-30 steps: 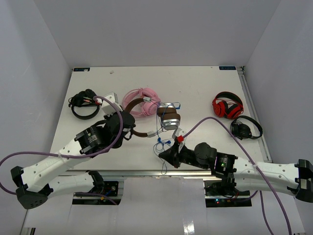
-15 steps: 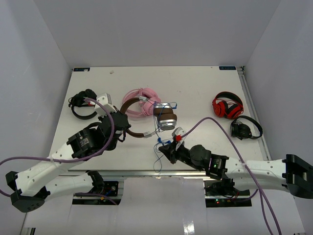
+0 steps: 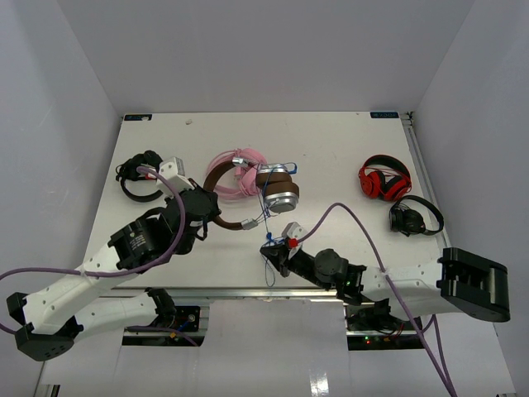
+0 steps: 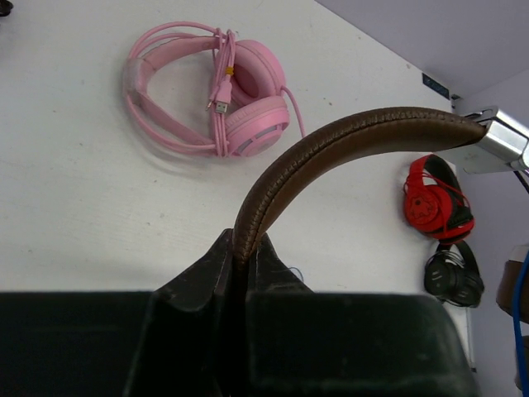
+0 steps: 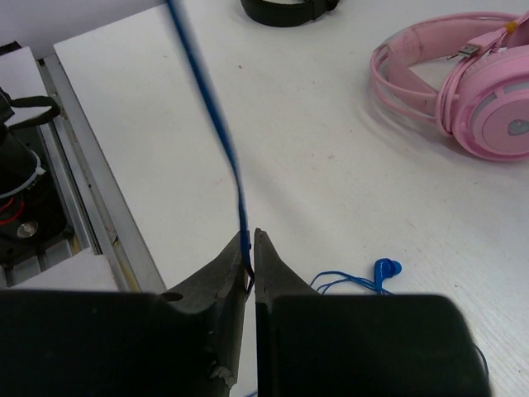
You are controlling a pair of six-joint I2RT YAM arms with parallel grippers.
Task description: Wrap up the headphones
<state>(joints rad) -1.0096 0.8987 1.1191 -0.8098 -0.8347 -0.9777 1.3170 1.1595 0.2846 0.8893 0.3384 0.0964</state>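
The left gripper [image 4: 242, 263] clamps the headphones [image 3: 281, 199] by the brown headband [image 4: 347, 139] — the right gripper [image 5: 250, 248] pinches their blue cord [image 5: 216, 124].

The work surface is a white, matte, rectangular table [image 3: 347, 157]. Lighting is even and diffuse, and shadows on the tabletop are soft. A metal rail [image 3: 240, 292] runs along the near edge of the table, and a second rail [image 3: 428, 182] runs along its right edge. Two small dark labels sit at the far corners, one on the left [image 3: 136, 117] and one on the right [image 3: 384, 115]. Three plain, pale grey-lilac panels enclose the table: a back wall [image 3: 264, 50], a left wall [image 3: 50, 132] and a right wall [image 3: 483, 116]. Below the near edge lies a pale floor [image 3: 273, 364].
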